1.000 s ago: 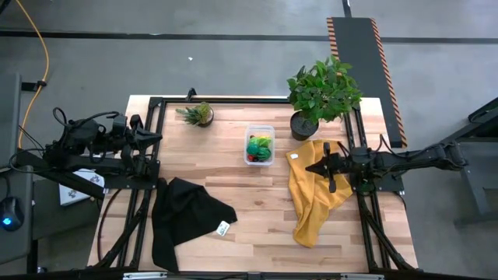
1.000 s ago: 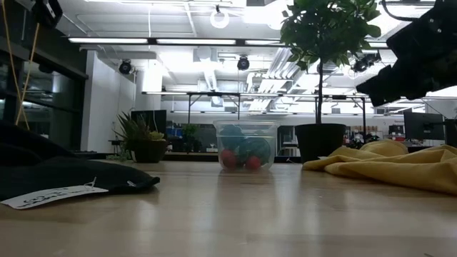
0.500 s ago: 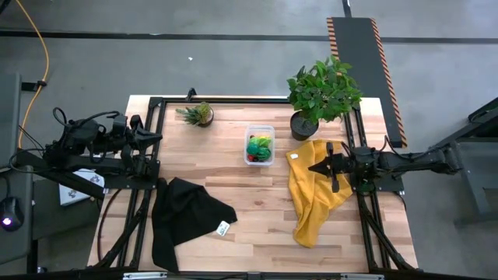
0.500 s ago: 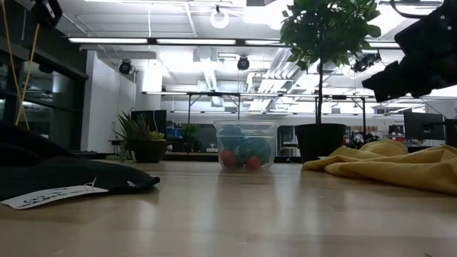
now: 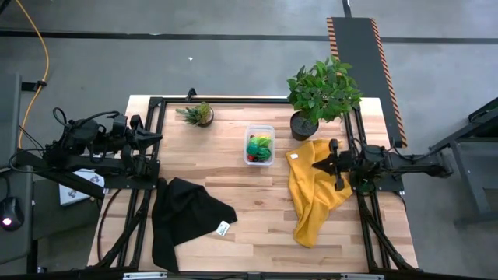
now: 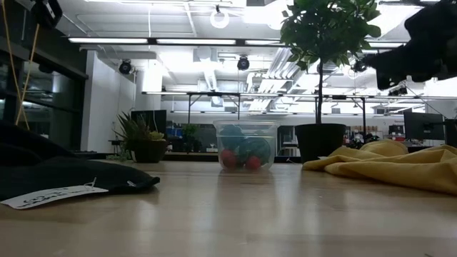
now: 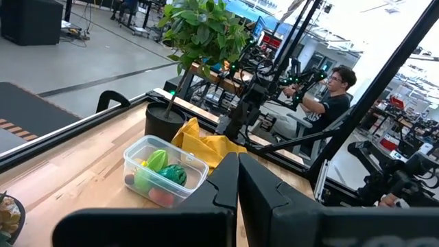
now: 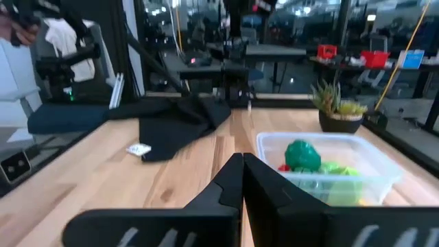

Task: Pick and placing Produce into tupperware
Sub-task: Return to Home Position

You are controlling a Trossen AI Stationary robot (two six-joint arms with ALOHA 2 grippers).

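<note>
my right claw [image 5: 315,165] had pulled back toward the right edge of the table [image 5: 257,202] over the last second. in the low view it had climbed higher above the yellow cloth [image 5: 311,204]. it was clenched on nothing: in its own wrist view the two fingers [image 8: 226,185] met with no gap. my left claw [image 5: 156,138] sat parked at the left edge, unmoved, its fingers pressed together and empty too. nothing lying on the table had shifted meanwhile.

i judged that the picking was over and this was only the retreat to rest. the toy produce [image 5: 258,148] lay inside the clear box [image 5: 249,129]. the box stood on bare wood toward the back of the table, between the small spiky plant [image 5: 201,113] and the big leafy plant [image 5: 323,89]. i saw no piece loose on the boards.

counted, there was one box, two potted plants and my two arms. there were two cloths, the yellow cloth and a black cloth [image 5: 187,206] at the front left, with one white tag [image 5: 223,229] beside it. in the box i made out two red pieces in the low view, one yellow piece, one dark green melon and at least two lighter green pieces. the pile hid whether there were more. more than one person [image 7: 336,96] showed in the room beyond the table.
</note>
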